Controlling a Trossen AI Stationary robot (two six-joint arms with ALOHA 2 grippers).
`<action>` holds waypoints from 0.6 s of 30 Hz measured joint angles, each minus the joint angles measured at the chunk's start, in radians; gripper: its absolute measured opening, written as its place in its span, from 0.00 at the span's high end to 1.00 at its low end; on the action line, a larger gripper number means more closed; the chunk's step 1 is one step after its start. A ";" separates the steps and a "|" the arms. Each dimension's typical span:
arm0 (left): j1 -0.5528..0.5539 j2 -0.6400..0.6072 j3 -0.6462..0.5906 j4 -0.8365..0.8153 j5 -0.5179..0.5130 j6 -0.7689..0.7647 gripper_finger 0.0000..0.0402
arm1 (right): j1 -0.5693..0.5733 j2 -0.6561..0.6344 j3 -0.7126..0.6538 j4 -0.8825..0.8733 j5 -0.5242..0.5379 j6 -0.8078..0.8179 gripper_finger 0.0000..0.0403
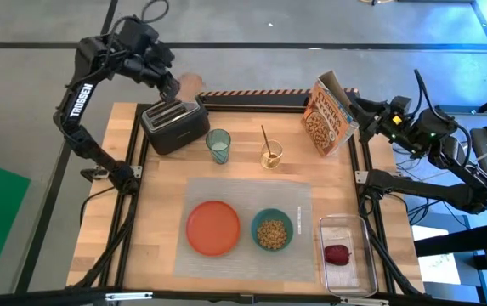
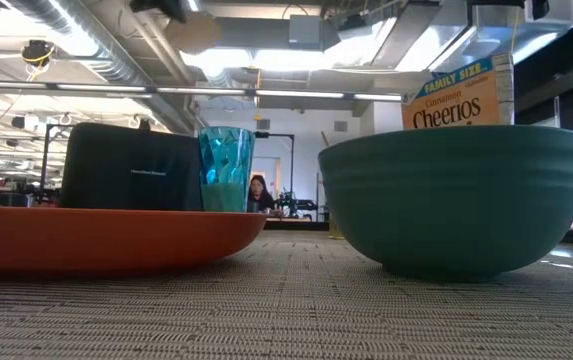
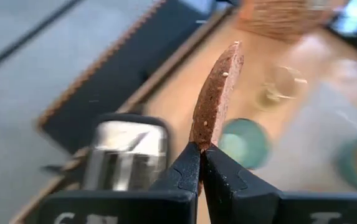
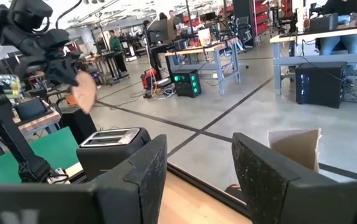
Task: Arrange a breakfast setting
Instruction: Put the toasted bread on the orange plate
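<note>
My left gripper (image 1: 175,86) hangs above the black toaster (image 1: 173,126) at the table's far left, shut on a toast slice (image 3: 217,93). On the grey placemat (image 1: 235,191) sit the orange plate (image 1: 213,227) and the teal bowl (image 1: 272,229), which holds cereal. The green-tinted glass (image 1: 218,146) stands beside the toaster. The gold spoon (image 1: 265,139) leans in a small clear glass. The red fruit (image 1: 336,254) lies in a clear tub. My right gripper (image 4: 200,146) is open at the far right, by the cereal box's top (image 4: 293,146), with nothing between its fingers. My left gripper pinches the toast slice's upper edge between its two fingertips. The fingers slant down from the far left. The slice stands out beyond the fingertips, seen edge-on, lifted clear above the toaster's slots (image 3: 125,149).
A cereal box (image 1: 332,115) stands at the far right of the table. The clear tub (image 1: 348,274) sits at the near right corner. A black striped strip (image 1: 251,98) runs along the far edge. Bare wood shows left of the placemat.
</note>
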 joint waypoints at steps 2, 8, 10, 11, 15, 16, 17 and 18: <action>-0.040 0.000 -0.016 -0.001 0.070 -0.002 0.99 | 0.000 0.000 0.000 0.001 -0.001 0.000 0.58; -0.231 0.000 -0.091 0.018 0.178 -0.060 0.99 | 0.000 0.000 0.000 0.001 -0.036 0.030 0.58; -0.308 0.000 -0.134 0.046 0.176 -0.095 0.99 | 0.000 0.000 0.000 0.002 -0.051 0.035 0.58; -0.348 0.001 -0.161 0.063 0.175 -0.115 0.99 | 0.000 0.000 0.000 0.004 -0.057 0.036 0.58; -0.513 0.001 -0.321 0.132 0.176 -0.213 0.99 | 0.000 0.000 0.000 0.028 -0.084 0.043 0.58; -0.547 0.001 -0.375 0.152 0.188 -0.235 0.99 | 0.000 0.000 0.000 0.030 -0.088 0.052 0.58; -0.578 0.001 -0.431 0.183 0.209 -0.253 0.99 | 0.000 0.000 0.000 0.031 -0.093 0.055 0.58; -0.608 0.001 -0.487 0.219 0.230 -0.277 0.99 | 0.000 0.000 0.000 0.031 -0.099 0.056 0.58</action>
